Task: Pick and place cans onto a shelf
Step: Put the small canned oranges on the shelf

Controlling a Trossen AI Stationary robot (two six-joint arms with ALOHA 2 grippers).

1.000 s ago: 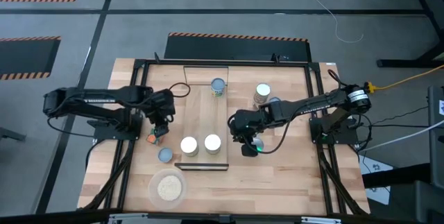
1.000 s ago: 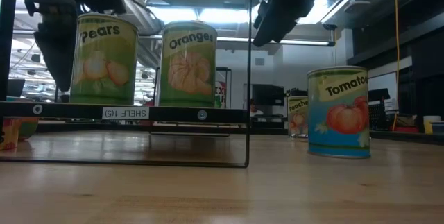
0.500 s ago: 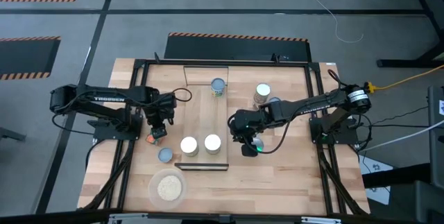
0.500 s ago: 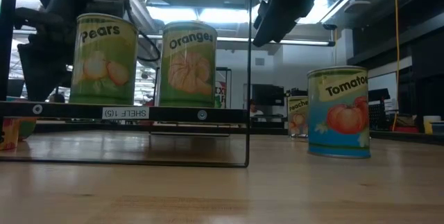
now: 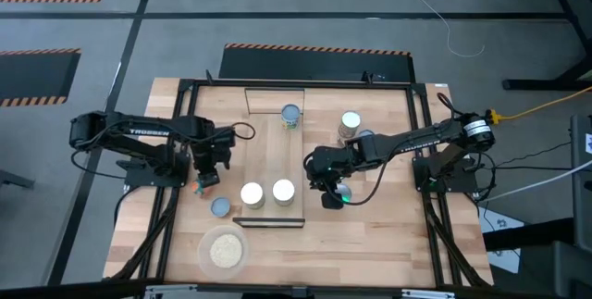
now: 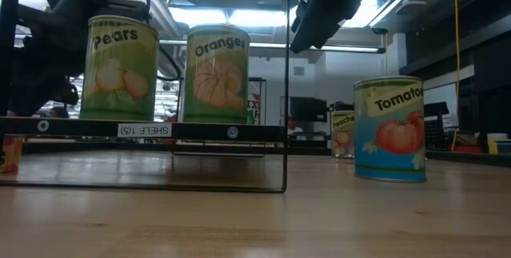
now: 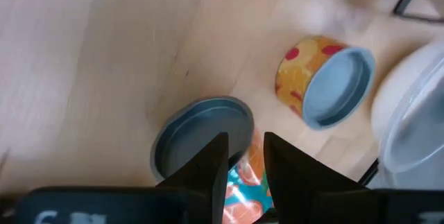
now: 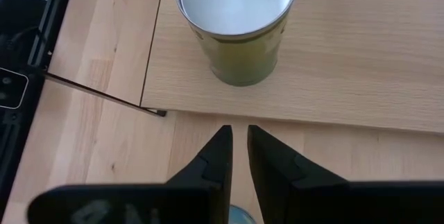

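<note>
The left gripper (image 5: 206, 180) hovers over the left part of the tabletop (image 5: 388, 234), just off the shelf's left long edge, its fingers (image 7: 208, 172) drawn close together with only a narrow gap, grasping a small blue-grey-ended can (image 7: 201, 137) with a multicoloured label; another can with an orange label (image 7: 326, 85) stands upright nearby. The right gripper (image 5: 330, 194) hangs just off the shelf's right long edge, near its front end — its fingers (image 8: 215, 165) nearly closed as well and holding nothing, pointing toward a cream-topped can (image 8: 236, 16) on the shelf (image 5: 268, 146). Two cream-topped cans — Pears (image 6: 120, 68) and Oranges (image 6: 216, 73) — stand upright side by side near the shelf's front end, and a blue-grey-topped can (image 5: 291, 116) stands near its far end. Off the shelf, a Tomato can (image 6: 389, 129) stands on the right part of the tabletop, with a Peaches can (image 6: 342, 133) farther back. A round dish of beige grains (image 5: 223, 251) sits near the tabletop's front edge, toward the left corner.
</note>
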